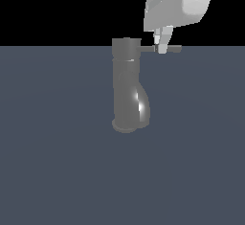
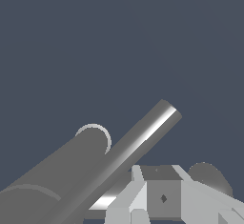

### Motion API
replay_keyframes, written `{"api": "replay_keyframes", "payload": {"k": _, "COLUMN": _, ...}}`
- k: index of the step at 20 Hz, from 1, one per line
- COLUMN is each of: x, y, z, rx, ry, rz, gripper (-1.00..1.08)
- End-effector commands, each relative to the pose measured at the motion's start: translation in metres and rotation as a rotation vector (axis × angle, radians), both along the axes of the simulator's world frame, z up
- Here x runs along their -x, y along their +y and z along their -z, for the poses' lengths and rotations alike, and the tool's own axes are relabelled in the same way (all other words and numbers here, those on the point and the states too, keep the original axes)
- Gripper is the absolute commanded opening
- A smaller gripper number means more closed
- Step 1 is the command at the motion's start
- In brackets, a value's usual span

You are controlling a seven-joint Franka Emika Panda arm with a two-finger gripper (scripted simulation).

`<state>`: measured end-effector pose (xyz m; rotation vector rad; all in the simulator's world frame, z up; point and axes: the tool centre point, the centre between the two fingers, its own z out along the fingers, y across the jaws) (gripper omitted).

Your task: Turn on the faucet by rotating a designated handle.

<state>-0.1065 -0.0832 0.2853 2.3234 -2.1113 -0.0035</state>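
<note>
The faucet (image 1: pixel 126 87) is a glossy dark-grey upright cylinder with a bulging lower body and a round base, standing mid-scene in the exterior view. The handle (image 1: pixel 172 49) is a thin grey rod sticking out from the top cap toward the exterior view's right. My white gripper (image 1: pixel 162 47) comes down from above, fingers together, tips at the rod's mid-length. In the wrist view the handle (image 2: pixel 143 135) runs diagonally, part of the faucet body (image 2: pixel 57 175) lies beside it, and my gripper (image 2: pixel 162 204) sits against the rod with nothing between its fingers.
The faucet stands on a flat blue-grey floor (image 1: pixel 57 171). A black background fills the exterior view above the floor line. In the wrist view a dark rounded part (image 2: pixel 209 173) shows behind the fingers.
</note>
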Motion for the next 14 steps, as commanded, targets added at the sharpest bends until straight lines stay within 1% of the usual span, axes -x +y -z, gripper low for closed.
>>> {"api": "replay_keyframes", "payload": {"k": 1, "x": -0.007, "y": -0.007, "z": 0.0, "rx": 0.001, "ry": -0.004, "rz": 0.005, "gripper": -1.0}}
{"api": "replay_keyframes", "payload": {"k": 14, "x": -0.034, "y": -0.031, "z": 0.0, "rx": 0.001, "ry": -0.004, "rz": 0.013, "gripper": -1.0}}
